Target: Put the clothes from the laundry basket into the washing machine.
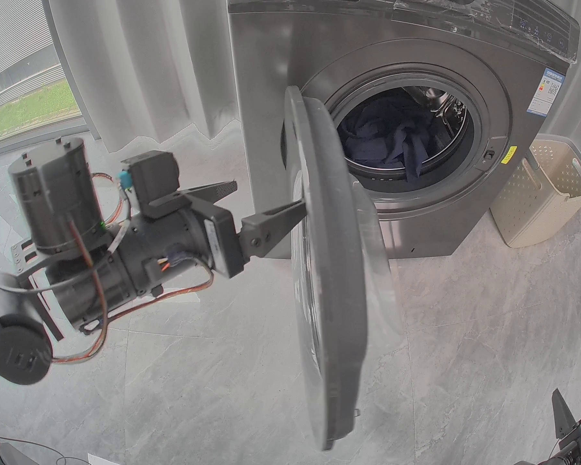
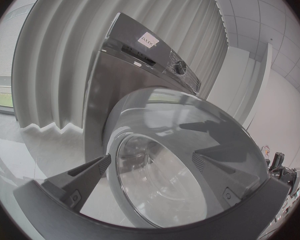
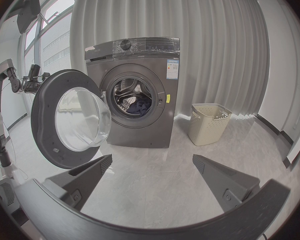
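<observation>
The grey washing machine (image 1: 394, 53) stands with its round door (image 1: 323, 272) swung wide open. Dark blue clothes (image 1: 390, 134) lie inside the drum, also seen as dark clothes (image 3: 138, 106) from the right wrist. The beige laundry basket (image 1: 549, 188) sits on the floor right of the machine, and its inside (image 3: 208, 112) looks bare. My left gripper (image 1: 265, 200) is open at the door's outer side, one fingertip (image 1: 297, 211) against the door's face. The door glass (image 2: 156, 180) bulges between its fingers. My right gripper (image 1: 574, 382) is open, low at the near right, far from the machine (image 3: 136, 94).
White curtains (image 1: 155, 53) hang behind and beside the machine, with a window (image 1: 19, 92) at the far left. Grey tiled floor (image 1: 484, 330) lies open between the right gripper (image 3: 151, 159) and the basket (image 3: 208, 124). The open door (image 3: 70, 117) juts out over the floor.
</observation>
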Tool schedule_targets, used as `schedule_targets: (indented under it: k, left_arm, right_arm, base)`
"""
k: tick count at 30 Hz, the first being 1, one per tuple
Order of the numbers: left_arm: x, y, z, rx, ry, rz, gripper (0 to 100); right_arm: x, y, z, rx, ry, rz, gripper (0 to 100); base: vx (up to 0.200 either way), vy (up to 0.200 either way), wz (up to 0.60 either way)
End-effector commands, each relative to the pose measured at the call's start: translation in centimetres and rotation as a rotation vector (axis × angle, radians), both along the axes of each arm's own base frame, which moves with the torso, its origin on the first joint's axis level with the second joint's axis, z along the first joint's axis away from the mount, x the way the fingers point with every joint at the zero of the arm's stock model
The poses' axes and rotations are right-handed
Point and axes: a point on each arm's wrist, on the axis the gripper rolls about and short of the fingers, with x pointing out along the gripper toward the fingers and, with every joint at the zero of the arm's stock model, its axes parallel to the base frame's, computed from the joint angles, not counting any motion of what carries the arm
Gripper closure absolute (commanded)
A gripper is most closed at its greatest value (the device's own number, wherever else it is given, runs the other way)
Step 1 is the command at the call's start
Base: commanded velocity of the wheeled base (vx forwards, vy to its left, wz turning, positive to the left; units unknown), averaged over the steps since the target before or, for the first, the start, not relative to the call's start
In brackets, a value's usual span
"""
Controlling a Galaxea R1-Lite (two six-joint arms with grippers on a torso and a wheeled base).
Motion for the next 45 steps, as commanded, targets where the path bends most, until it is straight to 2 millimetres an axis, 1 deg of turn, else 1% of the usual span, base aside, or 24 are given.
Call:
schedule_targets:
  k: [1, 3, 5, 6, 11, 15, 18, 19, 21, 22, 23, 25, 29, 33, 35, 37, 38, 39, 40, 41, 42, 43, 45]
  left_arm:
    - [2.8, -2.7, -0.6, 0.008, 0.012, -0.009, 0]
    - [3.4, -3.2, -0.4, 0.001, 0.004, -0.011, 0]
    - [3.5, -3.3, -0.3, 0.001, 0.002, -0.011, 0]
    - [4.0, -3.9, -0.3, -0.002, -0.001, -0.014, 0]
    - [4.9, -4.9, -0.3, -0.008, -0.008, -0.02, 0]
    - [5.6, -6.7, 0.3, -0.029, -0.028, -0.041, 0]
    - [6.4, -7.9, 0.3, -0.04, -0.035, -0.026, 0]
    - [6.4, -7.9, 0.3, -0.04, -0.035, -0.026, 0]
    - [7.9, -9.1, 0.3, -0.061, -0.047, 0.012, 0]
    - [8.0, -9.2, 0.3, -0.066, -0.051, 0.016, 0]
    - [8.8, -9.9, 0.4, -0.088, -0.06, 0.049, 0]
    - [9.7, -10.6, 0.8, -0.139, -0.071, 0.081, 0]
    - [10.2, -11.0, 1.5, -0.19, -0.061, 0.1, 0]
    - [10.4, -11.1, 1.4, -0.189, -0.055, 0.137, 0]
    - [10.1, -11.0, 1.5, -0.191, -0.052, 0.139, 0]
    - [9.1, -10.5, 2.0, -0.197, -0.04, 0.13, 0]
    - [8.3, -9.9, 2.6, -0.2, -0.036, 0.128, 0]
    - [7.7, -9.3, 2.7, -0.185, -0.025, 0.129, 0]
    - [7.6, -9.2, 2.8, -0.184, -0.024, 0.129, 0]
    - [5.7, -7.9, 3.3, -0.158, -0.003, 0.117, 0]
    - [5.7, -7.9, 3.3, -0.158, -0.003, 0.117, 0]
    - [3.1, -5.7, 3.8, -0.13, 0.018, 0.103, 0]
    - [0.1, -3.0, 3.1, -0.079, 0.061, 0.079, 0]
  right_arm:
    - [0.0, 0.0, -0.5, -0.001, 0.001, 0.0, 0]
    - [0.0, 0.0, -0.5, -0.001, 0.001, 0.0, 0]
    - [0.0, 0.0, -0.5, -0.001, 0.001, 0.0, 0]
    - [0.0, 0.0, -0.5, -0.001, 0.001, 0.0, 0]
    - [0.0, 0.0, -0.5, -0.001, 0.001, 0.0, 0]
    - [0.0, 0.0, -0.5, -0.001, 0.001, 0.0, 0]
    - [0.0, 0.0, -0.5, -0.001, 0.001, 0.0, 0]
    - [0.0, 0.0, -0.5, -0.001, 0.001, 0.0, 0]
    - [0.0, 0.0, -0.5, -0.001, 0.001, 0.0, 0]
    - [0.0, 0.0, -0.5, -0.001, 0.001, 0.0, 0]
    - [0.0, 0.0, -0.5, -0.001, 0.001, 0.0, 0]
    - [0.0, 0.0, -0.5, -0.001, 0.001, 0.0, 0]
    - [0.0, 0.0, -0.5, -0.001, 0.001, 0.0, 0]
    - [0.0, 0.0, -0.5, -0.001, 0.001, 0.0, 0]
    - [0.0, 0.0, -0.5, -0.001, 0.001, 0.0, 0]
    - [0.0, 0.0, -0.5, -0.001, 0.001, 0.0, 0]
    - [0.0, 0.0, -0.5, -0.001, 0.001, 0.0, 0]
    - [0.0, 0.0, -0.5, -0.001, 0.001, 0.0, 0]
    - [0.0, 0.0, -0.5, -0.001, 0.001, 0.0, 0]
    - [0.0, 0.0, -0.5, -0.001, 0.001, 0.0, 0]
    - [0.0, 0.0, -0.5, -0.001, 0.001, 0.0, 0]
    - [0.0, 0.0, -0.5, -0.001, 0.001, 0.0, 0]
    - [0.0, 0.0, -0.5, -0.001, 0.001, 0.0, 0]
  base:
    - [0.0, 0.0, 0.0]
    - [0.0, 0.0, 0.0]
    - [0.0, 0.0, 0.0]
    - [0.0, 0.0, 0.0]
    - [0.0, 0.0, 0.0]
    - [0.0, 0.0, 0.0]
    - [0.0, 0.0, 0.0]
    - [0.0, 0.0, 0.0]
    - [0.0, 0.0, 0.0]
    - [0.0, 0.0, 0.0]
    - [0.0, 0.0, 0.0]
    - [0.0, 0.0, 0.0]
    - [0.0, 0.0, 0.0]
    - [0.0, 0.0, 0.0]
    - [0.0, 0.0, 0.0]
    - [0.0, 0.0, 0.0]
    - [0.0, 0.0, 0.0]
    - [0.0, 0.0, 0.0]
    - [0.0, 0.0, 0.0]
    - [0.0, 0.0, 0.0]
    - [0.0, 0.0, 0.0]
    - [0.0, 0.0, 0.0]
    - [0.0, 0.0, 0.0]
